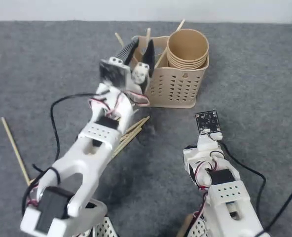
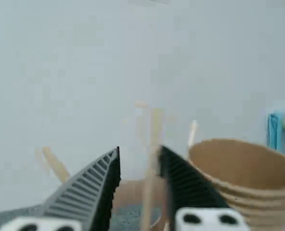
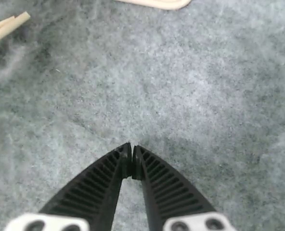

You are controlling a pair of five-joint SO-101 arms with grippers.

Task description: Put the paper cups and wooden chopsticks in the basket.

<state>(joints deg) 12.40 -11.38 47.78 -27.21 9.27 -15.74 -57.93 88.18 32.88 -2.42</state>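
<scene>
Beige basket (image 1: 178,91): it stands near the far edge of the table (image 1: 254,74), about at the middle.
Paper cups (image 1: 188,47): one nested stack sits in the compartment of the basket that is away from the left arm. I judge this part of the task as done.
Chopsticks in the basket (image 1: 148,33): a few stand tilted in the other compartment, with their ends above the rim.
Bundle of chopsticks (image 1: 131,132): it lies flat on the table, partly under the left arm, between the basket and the front edge.
Single chopstick (image 1: 14,148): it lies alone near the left edge of the table, well apart from the bundle.
Left gripper (image 1: 143,42): it hangs over the chopstick compartment with the jaws apart. In the left wrist view a pale, blurred stick shows in the gap; I cannot tell if it touches a jaw or stands behind, inside the basket.
Right gripper (image 3: 132,161): the jaws are closed tip to tip with nothing between them, low over bare grey table.
Progress: probably more than half. The bundle and the single chopstick remain to be put in.
</scene>
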